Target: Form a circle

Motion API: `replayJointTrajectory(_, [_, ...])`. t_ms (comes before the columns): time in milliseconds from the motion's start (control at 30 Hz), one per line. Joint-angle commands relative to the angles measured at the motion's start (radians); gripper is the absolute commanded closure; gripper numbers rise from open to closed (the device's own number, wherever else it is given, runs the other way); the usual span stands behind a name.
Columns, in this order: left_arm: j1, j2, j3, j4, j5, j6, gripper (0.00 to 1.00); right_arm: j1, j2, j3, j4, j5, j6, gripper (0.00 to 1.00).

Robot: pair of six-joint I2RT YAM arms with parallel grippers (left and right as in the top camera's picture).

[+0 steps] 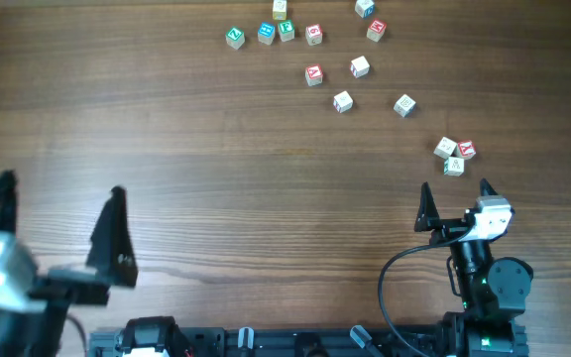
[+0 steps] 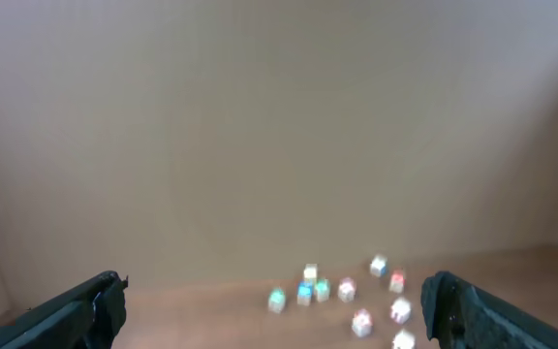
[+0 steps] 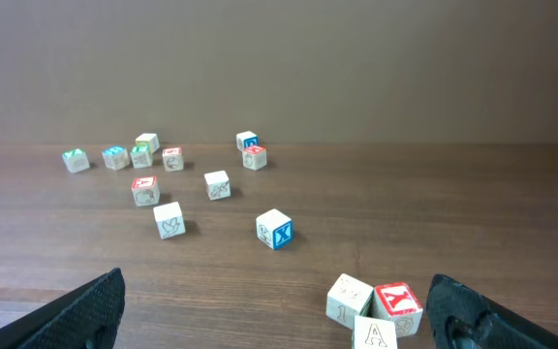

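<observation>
The small wooden letter cubes (image 1: 342,101) that make up the circle lie scattered in an irregular patch at the far middle and right of the table, not in a ring. A short row (image 1: 266,34) with green, blue and red faces sits at the far edge. A clump of three cubes (image 1: 454,155) lies just ahead of my right gripper (image 1: 456,203), which is open and empty. The right wrist view shows that clump (image 3: 376,305) low between the fingers, with a blue X cube (image 3: 275,230) further out. My left gripper (image 1: 57,213) is open and empty at the near left, far from the cubes (image 2: 320,291).
The brown wooden table (image 1: 167,129) carries nothing but the cubes. The arm bases and a black cable (image 1: 390,288) run along the near edge. A plain wall (image 3: 279,68) stands behind the table.
</observation>
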State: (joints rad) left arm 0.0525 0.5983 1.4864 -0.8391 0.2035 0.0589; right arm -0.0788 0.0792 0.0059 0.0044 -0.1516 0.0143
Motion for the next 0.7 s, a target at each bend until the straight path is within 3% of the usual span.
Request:
replayJointTrajectory(0, [0.048,-0.103,-0.355,0.126,0.008,0.014,0.00,0.003,-0.002,0.000,0.003,0.013,0.012,0.00])
replayJointTrajectory(200, [0.064,-0.380,-1.105,0.808,0.093,0.011,0.00,0.003,-0.002,0.000,0.003,0.013,0.012,0.00])
replayJointTrajectory(300, [0.061,-0.464,-1.345,1.006,0.080,0.012,0.00,0.003,-0.002,0.000,0.003,0.013,0.012,0.00])
replayJointTrajectory(400, [0.061,-0.525,-1.465,1.056,0.048,0.011,0.00,0.003,-0.002,0.000,0.003,0.013,0.013,0.00])
replayJointTrajectory(667, [0.061,-0.595,-1.481,0.771,-0.056,0.009,0.00,0.003,-0.002,0.000,0.003,0.013,0.013,0.00])
